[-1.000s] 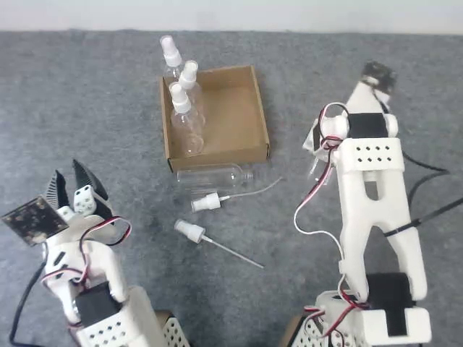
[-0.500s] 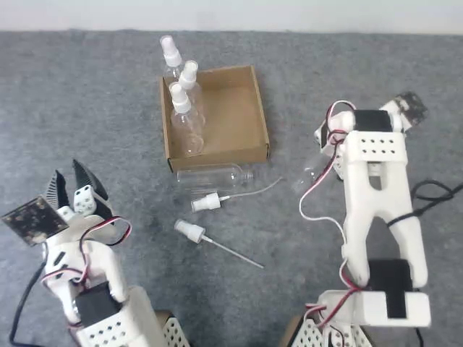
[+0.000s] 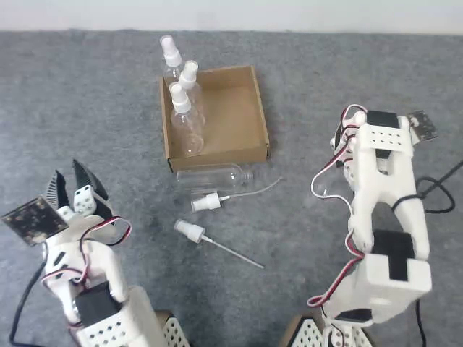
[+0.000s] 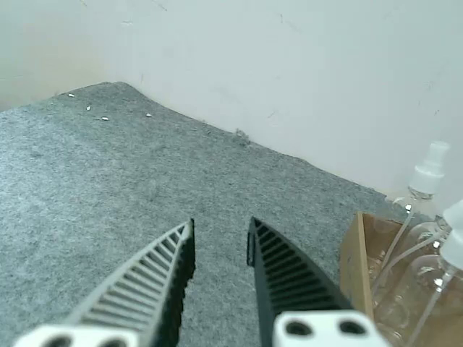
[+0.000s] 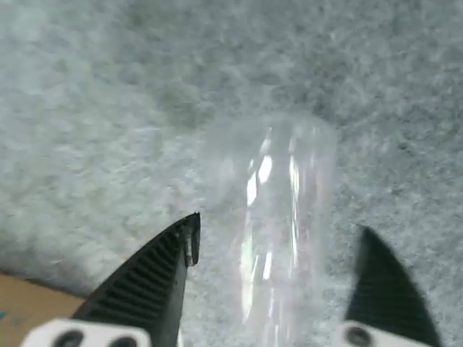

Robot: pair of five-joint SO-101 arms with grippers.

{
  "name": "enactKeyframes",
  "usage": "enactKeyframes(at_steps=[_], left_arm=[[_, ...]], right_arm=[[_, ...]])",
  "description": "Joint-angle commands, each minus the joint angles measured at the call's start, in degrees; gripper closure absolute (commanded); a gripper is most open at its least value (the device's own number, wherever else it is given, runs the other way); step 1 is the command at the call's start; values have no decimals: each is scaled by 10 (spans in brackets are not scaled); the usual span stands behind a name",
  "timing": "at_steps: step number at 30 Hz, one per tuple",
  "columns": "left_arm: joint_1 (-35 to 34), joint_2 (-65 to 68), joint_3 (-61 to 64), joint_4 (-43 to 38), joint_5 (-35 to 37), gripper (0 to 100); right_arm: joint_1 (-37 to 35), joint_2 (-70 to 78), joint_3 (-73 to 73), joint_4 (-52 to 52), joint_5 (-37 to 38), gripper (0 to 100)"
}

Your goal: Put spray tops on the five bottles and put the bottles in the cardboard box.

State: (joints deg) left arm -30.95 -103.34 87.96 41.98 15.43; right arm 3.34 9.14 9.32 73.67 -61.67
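Three capped bottles point(image 3: 187, 129) lie together at the far left corner of the cardboard box point(image 3: 235, 119), the nearest one inside it. We see a fourth bottle point(image 3: 213, 175), uncapped, lying on the grey table point(image 3: 108, 108) just beside the box's near wall, with two loose spray tops point(image 3: 205, 203) a little closer to the arms. Our right claw point(image 5: 281, 231) is spread wide around a fifth bottle point(image 5: 289, 166) lying between its jaws, not gripped. Our left claw point(image 4: 221, 230) is parted too, holding nothing, well apart from the box
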Motion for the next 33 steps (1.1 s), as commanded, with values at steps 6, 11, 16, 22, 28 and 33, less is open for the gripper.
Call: enactKeyframes(at_steps=[6,11,16,22,28,33], left_arm=[[-1,-11,-7,-18,7,887],[-1,-11,-7,-18,7,887],[-1,-11,-7,-18,7,887],[-1,-11,-2,-21,6,887],[-1,-11,-2,-21,6,887],[-1,-11,-2,-21,6,887]], right_arm=[[-11,24,-22,-8,-8,638],[-12,14,-25,-2,-8,638],[-13,-34,-28,22,-4,638],[-40,-94,-25,47,3,638],[-46,-111,-25,81,68,638],[-46,-111,-25,135,156,640]])
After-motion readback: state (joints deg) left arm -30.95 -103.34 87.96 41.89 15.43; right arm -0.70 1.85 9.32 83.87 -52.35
